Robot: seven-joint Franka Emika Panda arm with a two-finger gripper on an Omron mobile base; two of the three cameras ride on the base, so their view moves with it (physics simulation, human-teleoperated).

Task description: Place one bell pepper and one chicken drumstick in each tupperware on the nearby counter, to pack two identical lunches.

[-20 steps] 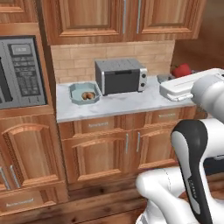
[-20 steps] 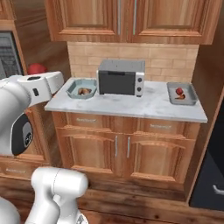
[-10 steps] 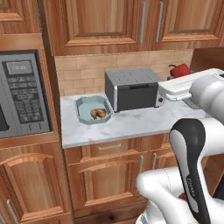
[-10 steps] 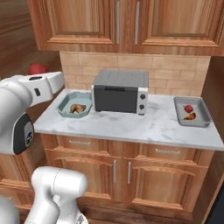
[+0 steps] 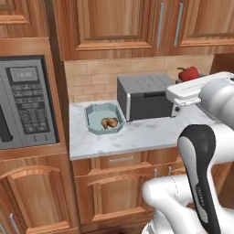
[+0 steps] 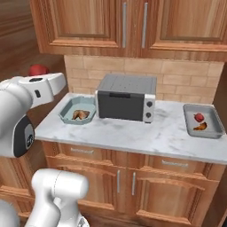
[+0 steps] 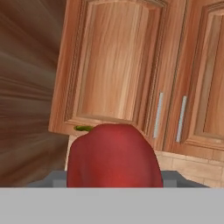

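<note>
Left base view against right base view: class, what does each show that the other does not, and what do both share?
Left base view alone: a built-in microwave left of the counter.

Right base view alone: the grey rectangular tupperware holding a red bell pepper and a drumstick.

Both: the teal tupperware with a chicken drumstick inside, the toaster oven, and a second red bell pepper carried at the arm's end.

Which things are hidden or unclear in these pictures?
- Gripper fingers: hand view, partly covered by the red pepper; both base views, hidden behind the white hand.
- Held pepper: left base view, its lower part sits behind the hand.
- Grey tupperware: right base view, the pepper and drumstick inside are too small for detail.
</note>
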